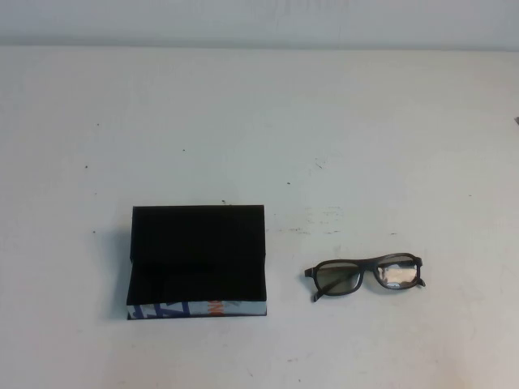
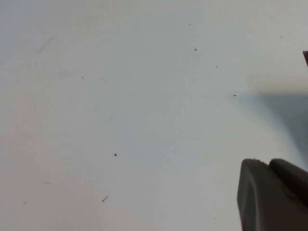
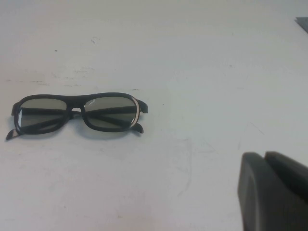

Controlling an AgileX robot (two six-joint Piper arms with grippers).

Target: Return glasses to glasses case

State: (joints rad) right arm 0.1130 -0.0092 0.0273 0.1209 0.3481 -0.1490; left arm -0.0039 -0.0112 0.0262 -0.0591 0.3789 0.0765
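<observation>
The glasses case (image 1: 199, 258) stands open on the white table, left of centre in the high view, its lid raised at the back and its printed light front edge toward me. The dark-framed glasses (image 1: 365, 275) lie folded on the table to the right of the case, apart from it. They also show in the right wrist view (image 3: 77, 113). My right gripper (image 3: 263, 155) is shut and empty, away from the glasses. My left gripper (image 2: 267, 162) is shut and empty over bare table. Neither gripper shows in the high view.
The white table (image 1: 259, 121) stretches wide behind the case and glasses, with small dark specks on it. A wall edge runs along the back. A small dark corner (image 2: 305, 57) shows at the edge of the left wrist view.
</observation>
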